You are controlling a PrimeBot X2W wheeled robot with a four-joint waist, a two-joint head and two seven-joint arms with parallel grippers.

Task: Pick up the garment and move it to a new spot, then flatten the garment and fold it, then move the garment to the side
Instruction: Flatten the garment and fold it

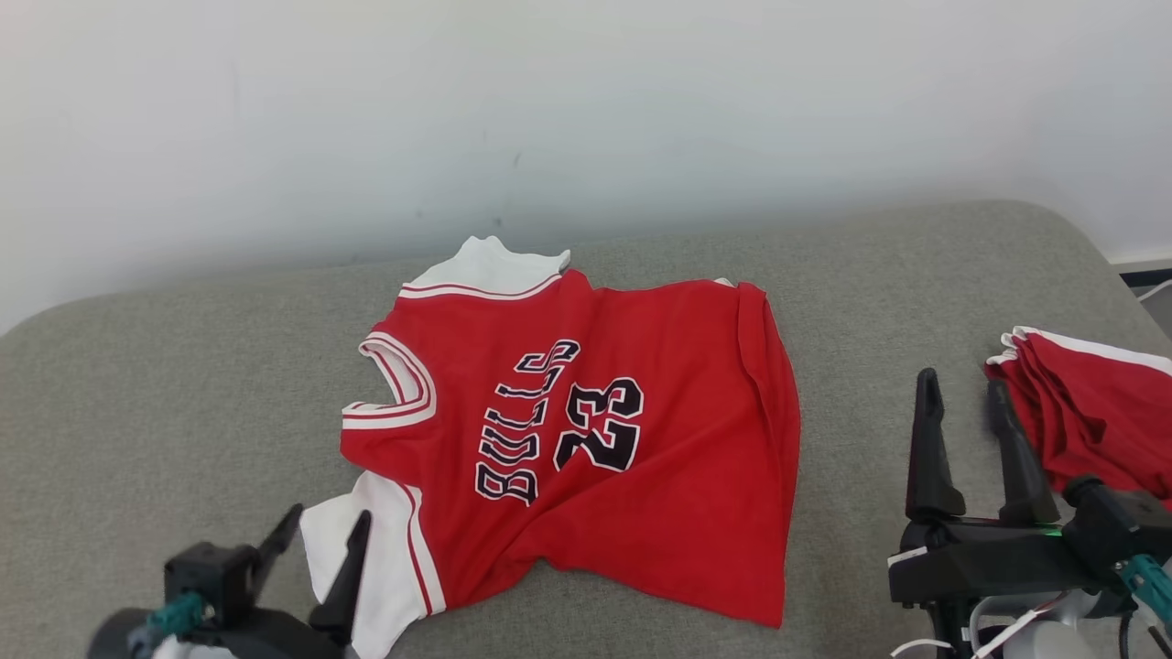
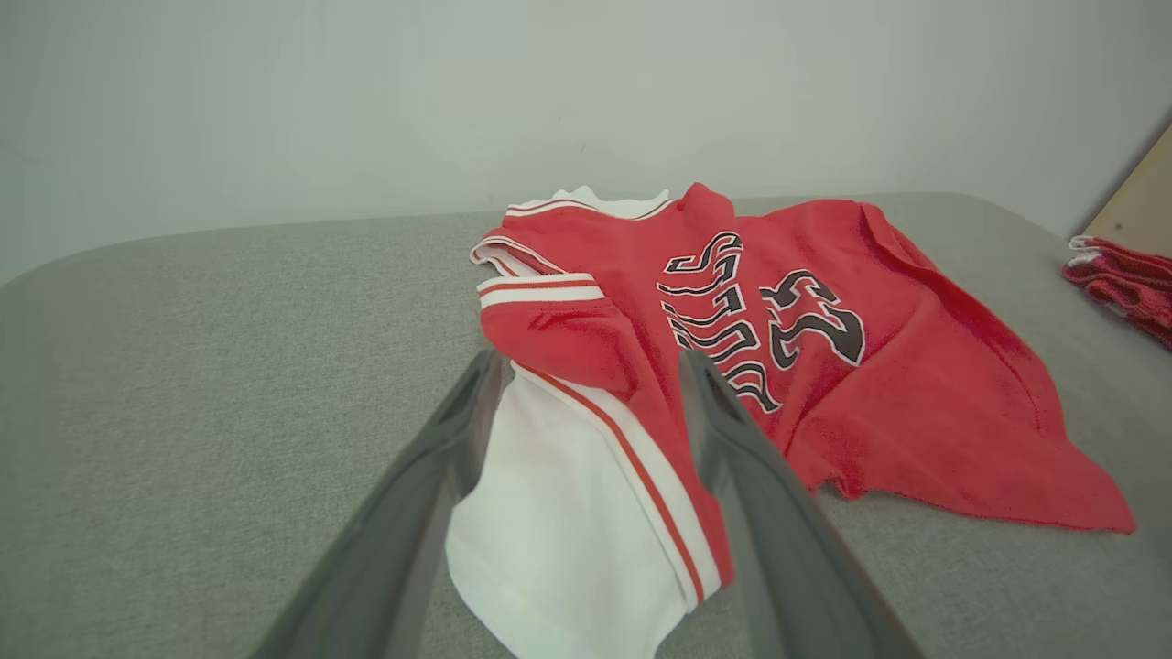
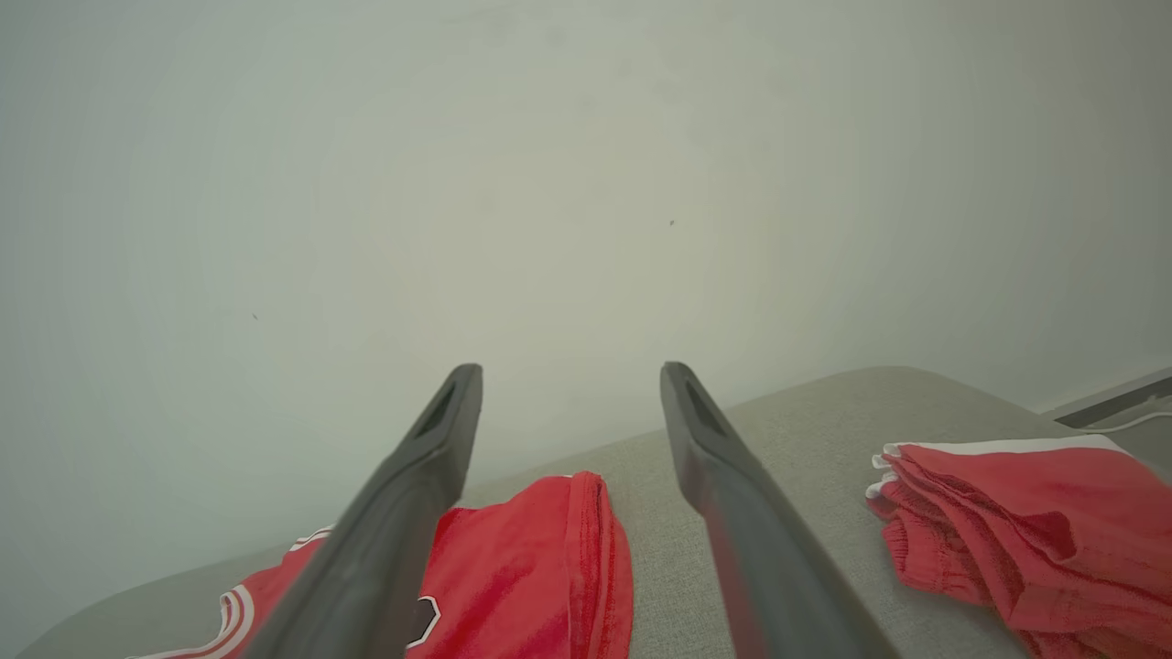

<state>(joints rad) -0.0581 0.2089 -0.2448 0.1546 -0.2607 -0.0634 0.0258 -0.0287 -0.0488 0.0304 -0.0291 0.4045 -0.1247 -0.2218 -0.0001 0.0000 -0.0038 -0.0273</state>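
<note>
A red basketball jersey, the garment [image 1: 586,439], lies mostly spread on the grey cushioned surface [image 1: 183,412], lettered "BULLS 23", with white trim and a white panel at its near left corner. My left gripper [image 1: 320,531] hovers open at that white corner; in the left wrist view its fingers [image 2: 439,476] straddle the white panel of the garment [image 2: 824,366]. My right gripper [image 1: 966,403] stands open to the right of the garment, apart from it, with nothing between its fingers [image 3: 732,513]. The garment's right edge [image 3: 540,567] shows below it.
A second red cloth with white trim [image 1: 1090,412] lies bunched at the right edge of the surface, just right of my right gripper; the same red cloth [image 3: 1016,522] appears in the right wrist view. A pale wall [image 1: 586,110] rises behind.
</note>
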